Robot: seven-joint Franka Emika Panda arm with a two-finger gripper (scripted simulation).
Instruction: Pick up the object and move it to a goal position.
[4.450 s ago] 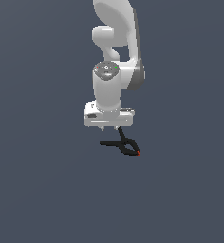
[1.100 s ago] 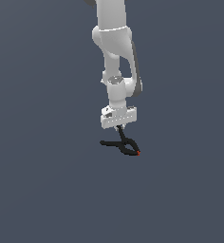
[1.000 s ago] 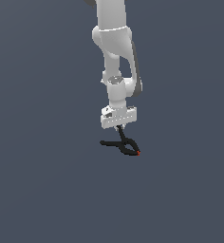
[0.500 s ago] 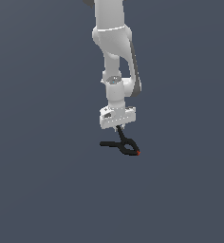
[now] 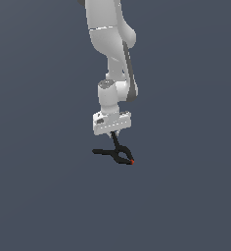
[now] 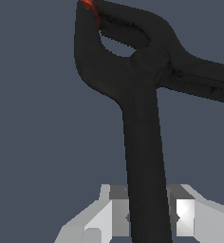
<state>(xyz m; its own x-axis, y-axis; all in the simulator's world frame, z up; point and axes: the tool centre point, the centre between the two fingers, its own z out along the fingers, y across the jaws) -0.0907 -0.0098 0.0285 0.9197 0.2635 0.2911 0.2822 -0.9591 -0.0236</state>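
The object, a small black spring clamp with a red-orange tip, hangs just under my gripper in the exterior view. One handle rises into the gripper and the other sticks out toward the exterior view's left. In the wrist view the upright handle runs between my two fingers, which press on it from both sides. The looped body and the red tip lie beyond the fingers. My gripper is shut on the clamp's handle.
A plain dark grey surface fills the scene around the arm. No goal marker or other object shows in either view.
The gripper and the clamp have shifted together a little toward the exterior view's left. 4.5 s ago the gripper hung wider and higher over the clamp.
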